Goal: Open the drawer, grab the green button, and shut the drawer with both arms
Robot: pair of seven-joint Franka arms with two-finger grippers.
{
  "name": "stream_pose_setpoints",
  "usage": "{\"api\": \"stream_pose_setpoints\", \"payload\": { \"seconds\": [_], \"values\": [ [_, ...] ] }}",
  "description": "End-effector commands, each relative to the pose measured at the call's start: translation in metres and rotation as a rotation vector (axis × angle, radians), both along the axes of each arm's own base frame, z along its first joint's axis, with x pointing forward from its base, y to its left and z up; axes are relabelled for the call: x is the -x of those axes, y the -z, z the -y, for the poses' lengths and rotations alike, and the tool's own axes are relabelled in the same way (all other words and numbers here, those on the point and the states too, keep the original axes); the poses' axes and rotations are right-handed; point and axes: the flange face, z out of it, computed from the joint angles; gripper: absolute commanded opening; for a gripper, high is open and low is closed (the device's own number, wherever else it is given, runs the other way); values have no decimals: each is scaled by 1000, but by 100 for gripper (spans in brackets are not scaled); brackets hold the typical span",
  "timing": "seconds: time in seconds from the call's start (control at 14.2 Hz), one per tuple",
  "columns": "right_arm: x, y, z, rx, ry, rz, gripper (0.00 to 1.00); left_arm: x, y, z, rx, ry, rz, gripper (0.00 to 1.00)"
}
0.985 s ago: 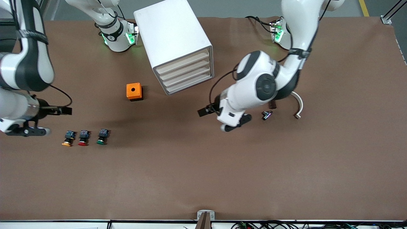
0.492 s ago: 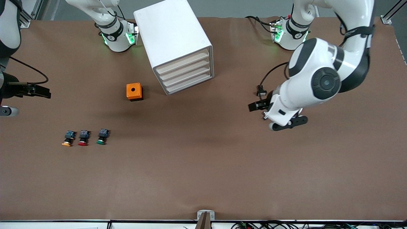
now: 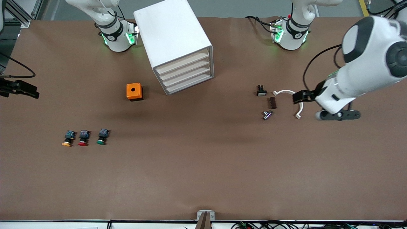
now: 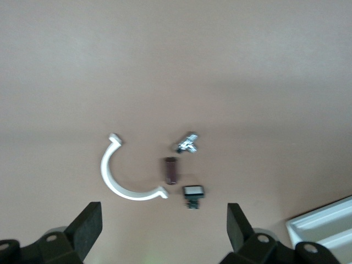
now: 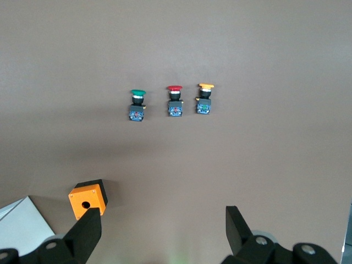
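Note:
The green-capped button (image 3: 101,137) lies on the table toward the right arm's end, and it also shows in the right wrist view (image 5: 137,104). The white drawer cabinet (image 3: 173,38) stands between the arms' bases with all its drawers (image 3: 186,74) shut. My left gripper (image 4: 163,231) is open and empty, up over the table beside a group of small parts; it also shows in the front view (image 3: 338,115). My right gripper (image 5: 162,234) is open and empty, high over the right arm's end of the table. Only its black bracket (image 3: 19,89) shows in the front view.
A red-capped button (image 3: 83,137) and a yellow-orange-capped button (image 3: 67,139) lie beside the green one. An orange box (image 3: 133,91) sits near the cabinet. A white curved piece (image 3: 298,101), a brown block (image 3: 272,102), a metal part (image 3: 267,114) and a small white-capped switch (image 3: 261,90) lie near the left gripper.
The left arm has swung away from the cabinet toward its own end of the table, uncovering the small parts. The right arm has risen almost out of the front view.

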Motion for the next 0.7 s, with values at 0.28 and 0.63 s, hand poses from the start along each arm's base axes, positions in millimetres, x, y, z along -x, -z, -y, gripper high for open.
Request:
{"api": "stream_pose_setpoints", "payload": {
  "seconds": [0.28,0.63],
  "values": [
    [28,-40,15,-130,49,1,100,32,-25,-87,-1,51,107,100],
    [63,-43,33,-142,71,-10,100,35,-39,-117,-37,45,139,100]
  ]
}}
